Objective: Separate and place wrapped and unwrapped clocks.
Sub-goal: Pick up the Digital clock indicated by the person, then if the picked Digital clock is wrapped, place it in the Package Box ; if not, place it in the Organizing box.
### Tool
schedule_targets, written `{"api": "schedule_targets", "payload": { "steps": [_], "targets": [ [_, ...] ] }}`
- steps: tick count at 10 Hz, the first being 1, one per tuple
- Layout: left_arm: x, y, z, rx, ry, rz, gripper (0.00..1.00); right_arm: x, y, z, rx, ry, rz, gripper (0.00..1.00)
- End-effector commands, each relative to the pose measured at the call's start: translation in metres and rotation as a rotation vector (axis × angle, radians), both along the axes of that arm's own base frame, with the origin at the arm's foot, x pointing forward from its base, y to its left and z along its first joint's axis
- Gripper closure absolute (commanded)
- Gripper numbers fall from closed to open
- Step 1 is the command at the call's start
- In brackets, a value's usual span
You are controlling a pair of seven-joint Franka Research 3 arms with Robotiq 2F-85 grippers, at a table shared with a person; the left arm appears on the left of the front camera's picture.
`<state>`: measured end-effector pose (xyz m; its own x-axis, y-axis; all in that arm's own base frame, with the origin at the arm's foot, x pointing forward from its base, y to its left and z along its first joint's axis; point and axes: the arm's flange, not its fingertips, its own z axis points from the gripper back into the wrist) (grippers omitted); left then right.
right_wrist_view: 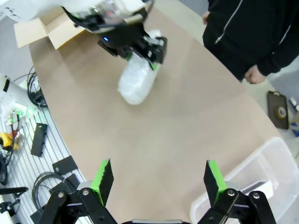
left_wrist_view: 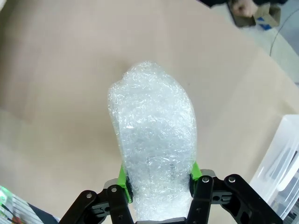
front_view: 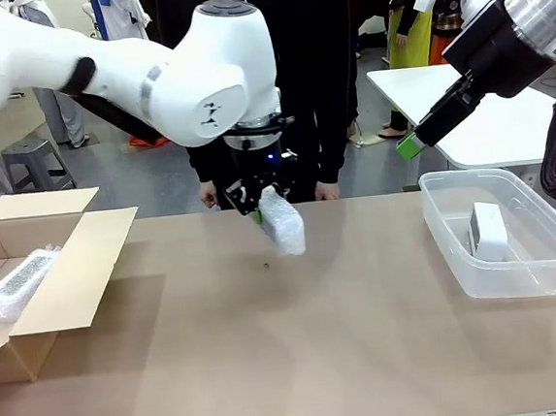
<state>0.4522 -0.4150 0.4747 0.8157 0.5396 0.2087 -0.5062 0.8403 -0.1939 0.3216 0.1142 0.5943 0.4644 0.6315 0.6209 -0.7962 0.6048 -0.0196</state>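
Left tool (front_view: 246, 199) is clamped on a bubble-wrapped clock (front_view: 281, 222), green pads pinching one end of the bundle; it hangs clear of the tabletop (front_view: 300, 342), near the far middle edge. Right tool (front_view: 411, 144) hangs high over the right side, jaws spread wide, nothing between them.

Sorting so far: one wrapped clock (front_view: 17, 281) lies in the cardboard box (front_view: 66, 285) at my left; the bare clock (front_view: 487, 230) stands in the clear tub (front_view: 460, 280) at my right.

Step in hand, as I judge it: carrying the second wrapped bundle. Next move calls for a swing left across the tabletop to the box, staying above its raised flaps, then release over the open compartment.

Orientation: the bundle's long axis runs straight out along the fingers, free end pointing down and slightly toward my right. Display side is probably unreadable through the wrap; I cannot tell which face is forward.
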Motion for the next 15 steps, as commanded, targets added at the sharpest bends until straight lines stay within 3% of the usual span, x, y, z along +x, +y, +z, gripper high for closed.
{"api": "schedule_targets", "payload": {
  "steps": [1,2,3,14,15],
  "targets": [
    [-0.015,0.014,0.003,0.020,-0.069,-0.012,0.65,0.001,-0.001,-0.001,0.005,0.001,0.010,0.00],
    [-0.011,0.014,-0.005,-0.003,-0.034,-0.142,0.65,0.001,-0.001,-0.001,0.005,0.001,0.010,0.00],
    [-0.006,0.010,0.008,0.019,-0.027,-0.006,0.65,0.001,-0.001,-0.001,0.005,0.001,0.010,0.00],
    [-0.006,0.010,0.008,0.019,-0.027,-0.006,0.65,0.001,-0.001,-0.001,0.005,0.001,0.010,0.00],
    [-0.006,0.012,0.005,0.022,-0.025,-0.035,0.46,0.001,-0.001,-0.001,0.005,0.001,0.010,0.00]
  ]
}}
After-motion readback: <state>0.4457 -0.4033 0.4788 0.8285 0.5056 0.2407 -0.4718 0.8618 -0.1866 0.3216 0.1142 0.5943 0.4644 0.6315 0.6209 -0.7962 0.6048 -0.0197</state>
